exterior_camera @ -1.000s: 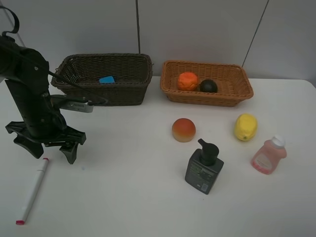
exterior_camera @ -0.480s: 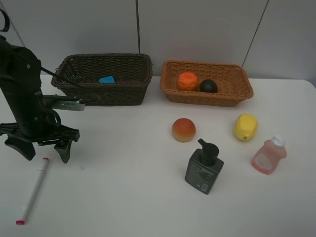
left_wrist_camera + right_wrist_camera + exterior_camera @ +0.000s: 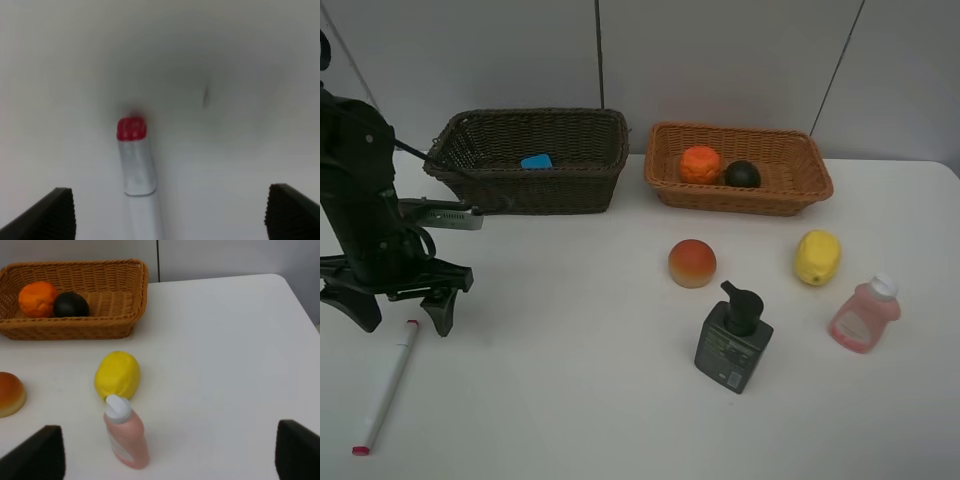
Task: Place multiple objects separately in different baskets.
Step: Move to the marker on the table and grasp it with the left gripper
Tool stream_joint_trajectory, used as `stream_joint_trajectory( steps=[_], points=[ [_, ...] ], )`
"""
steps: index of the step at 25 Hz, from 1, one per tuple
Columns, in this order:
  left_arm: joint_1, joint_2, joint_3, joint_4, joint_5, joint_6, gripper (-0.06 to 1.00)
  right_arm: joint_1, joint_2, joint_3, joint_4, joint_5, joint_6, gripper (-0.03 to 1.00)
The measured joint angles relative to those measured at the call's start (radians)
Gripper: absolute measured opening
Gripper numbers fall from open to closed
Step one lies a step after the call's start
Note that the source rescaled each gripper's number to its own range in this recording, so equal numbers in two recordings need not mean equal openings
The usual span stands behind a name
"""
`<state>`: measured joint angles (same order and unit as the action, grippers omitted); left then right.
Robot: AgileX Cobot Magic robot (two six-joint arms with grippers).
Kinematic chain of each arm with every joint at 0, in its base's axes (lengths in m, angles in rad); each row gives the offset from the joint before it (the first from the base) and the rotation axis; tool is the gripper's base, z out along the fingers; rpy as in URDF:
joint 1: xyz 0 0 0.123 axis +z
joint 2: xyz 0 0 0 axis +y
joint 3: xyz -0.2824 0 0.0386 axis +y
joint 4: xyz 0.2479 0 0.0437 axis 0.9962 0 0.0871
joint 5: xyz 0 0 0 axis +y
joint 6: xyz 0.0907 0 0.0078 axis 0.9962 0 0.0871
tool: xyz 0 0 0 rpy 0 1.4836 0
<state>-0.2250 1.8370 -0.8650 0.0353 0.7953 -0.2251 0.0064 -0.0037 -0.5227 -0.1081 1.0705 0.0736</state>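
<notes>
The white marker lies on the table at the front left; its red end shows in the left wrist view. My left gripper is open and empty, its fingers straddling the marker's upper end from above. The orange and mangosteen lie in the orange-tan basket. A blue-faced eraser lies in the dark brown basket. Peach, lemon, pump bottle and pink bottle stand on the table. My right gripper is open, held off to the front of the pink bottle.
The white table ends at a grey wall behind the baskets. The table's right edge runs past the lemon.
My left arm has moved left and a little toward the front, bringing the open gripper over the marker's upper end. Nothing else has moved.
</notes>
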Motion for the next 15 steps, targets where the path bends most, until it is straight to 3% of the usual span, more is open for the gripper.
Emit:
stream_joint_trajectory(
  steps=[8, 15],
  points=[
    [0.000, 0.000, 0.118, 0.000, -0.059, 0.000, 1.00, 0.000, 0.000, 0.000, 0.000, 0.000, 0.000, 1.00],
    [0.000, 0.017, 0.143, -0.003, -0.164, 0.000, 1.00, 0.000, 0.000, 0.000, 0.000, 0.000, 0.000, 1.00]
  ],
)
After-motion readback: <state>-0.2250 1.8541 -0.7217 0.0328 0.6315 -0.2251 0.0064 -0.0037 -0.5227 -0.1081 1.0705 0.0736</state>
